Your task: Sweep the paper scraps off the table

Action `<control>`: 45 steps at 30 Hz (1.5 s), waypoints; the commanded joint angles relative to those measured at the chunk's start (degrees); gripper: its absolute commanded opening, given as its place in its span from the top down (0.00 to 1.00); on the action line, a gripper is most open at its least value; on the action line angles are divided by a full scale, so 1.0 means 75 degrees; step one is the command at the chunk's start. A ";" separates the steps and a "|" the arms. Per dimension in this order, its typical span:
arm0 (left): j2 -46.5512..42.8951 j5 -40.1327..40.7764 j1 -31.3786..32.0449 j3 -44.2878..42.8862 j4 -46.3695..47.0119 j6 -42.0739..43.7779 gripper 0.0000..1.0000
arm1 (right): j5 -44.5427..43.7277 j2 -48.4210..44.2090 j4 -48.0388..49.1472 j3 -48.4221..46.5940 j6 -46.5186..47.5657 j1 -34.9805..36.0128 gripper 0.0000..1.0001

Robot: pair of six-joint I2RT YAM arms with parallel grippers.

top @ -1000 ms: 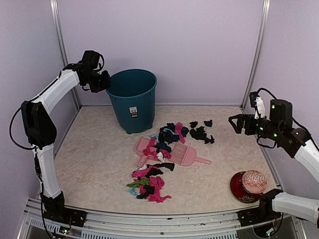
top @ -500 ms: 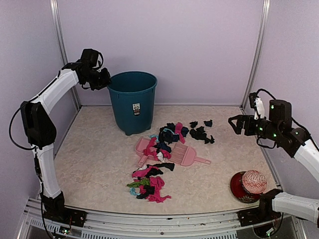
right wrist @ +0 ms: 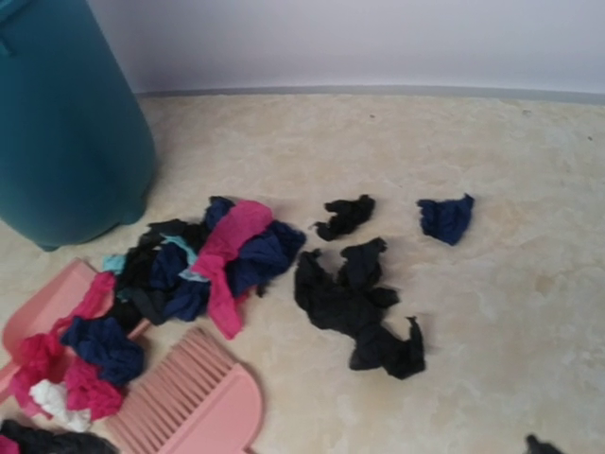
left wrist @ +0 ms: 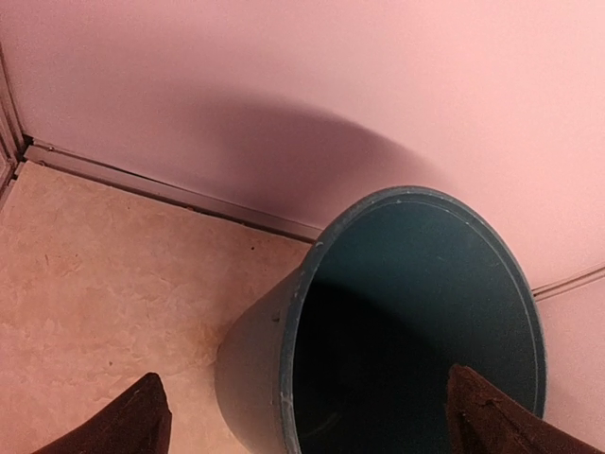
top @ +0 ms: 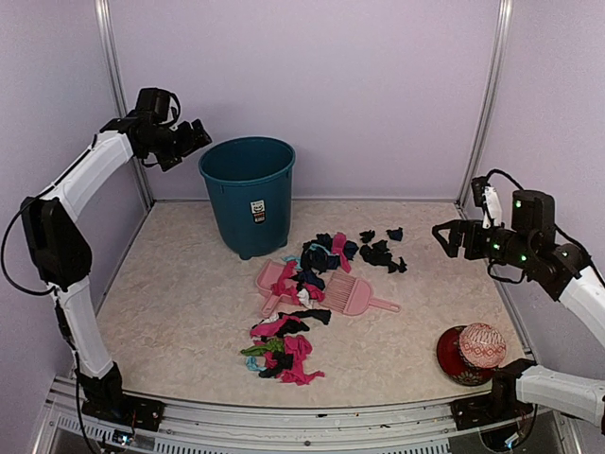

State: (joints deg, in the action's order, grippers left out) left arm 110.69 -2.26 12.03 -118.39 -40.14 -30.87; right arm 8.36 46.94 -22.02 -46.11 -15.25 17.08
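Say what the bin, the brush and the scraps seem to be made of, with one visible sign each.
Bin: likely moulded plastic, smooth teal walls with a soft sheen and a thin rim.
Brush: probably plastic too, even pale pink, stiff straight bristles.
Scraps: crumpled paper by the look, matt and creased, though thin cloth cannot be ruled out.

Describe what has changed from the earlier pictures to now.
The left tool, which was closed at the bin's rim, opened wide and pulled back up and to the left, apparently letting the rim go. The bin settled slightly on the table. The right tool stayed open in the same place, and the paper scraps and the ball did not move.
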 commanded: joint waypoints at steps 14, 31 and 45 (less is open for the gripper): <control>-0.4602 0.0357 0.0416 0.4767 0.1348 0.0595 0.01 | 0.0891 0.1127 0.0273 0.0399 -0.0260 0.0338 0.03; -0.6398 0.1552 0.1892 0.7581 0.2131 0.1714 0.01 | 0.0885 0.3776 0.0565 0.0357 -0.0273 0.0910 0.06; -0.7101 0.2175 0.1735 0.8200 0.2219 0.2095 0.01 | 0.1046 0.5101 0.0829 0.0105 -0.0091 0.1134 0.07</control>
State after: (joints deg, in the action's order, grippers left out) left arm 58.85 12.49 25.76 -57.21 -24.86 -16.40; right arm 15.38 82.89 -16.84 -42.85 -17.26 24.40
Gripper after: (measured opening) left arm 0.989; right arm 0.932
